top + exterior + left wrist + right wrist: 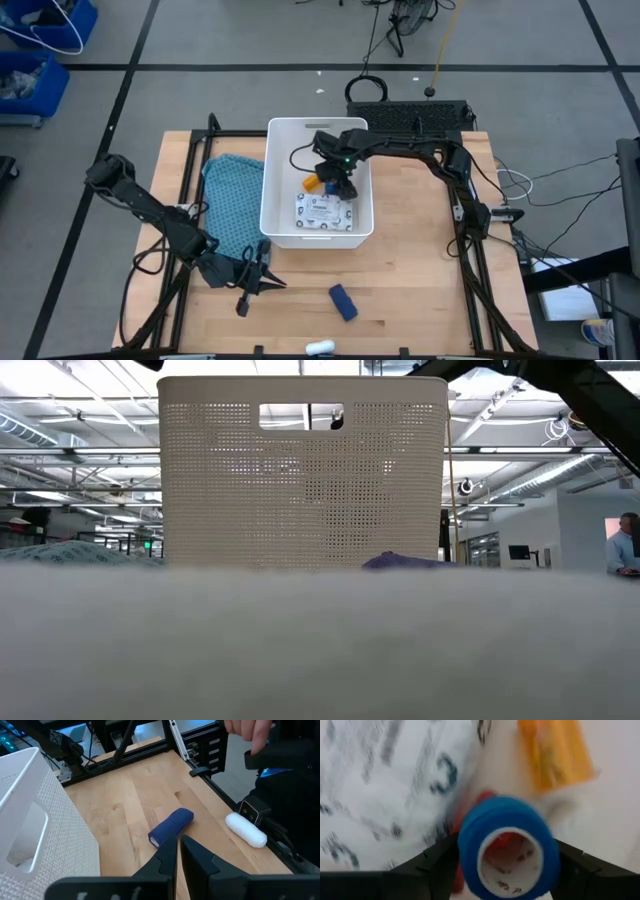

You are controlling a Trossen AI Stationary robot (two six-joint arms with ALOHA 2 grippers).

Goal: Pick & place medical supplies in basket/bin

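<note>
The white bin (270,180) stands at the table's middle; in the low view its perforated wall (300,470) fills the centre. Inside lie a white printed packet (322,212), an orange pill bottle (312,183) and something red (480,802). My right gripper (344,185) reaches down into the bin, open around a blue roll (507,845). A second blue roll (171,826) and a white roll (246,829) lie on the wood near the front edge. My left gripper (179,847) hovers shut just short of that blue roll, touching nothing. My right gripper has the blue roll's curved sides (465,845) between its two fingers. The roll's open end faces up toward the wrist, so the fingers lie along the roll. They come steeply from above into the bin. The roll sits upright between the fingers, over the packet and the red thing.
A teal patterned cloth (232,195) lies left of the bin. A person's hand (250,732) shows beyond the table's front edge, near the white roll. Bare wood (420,270) stretches right of the bin and along the front.
</note>
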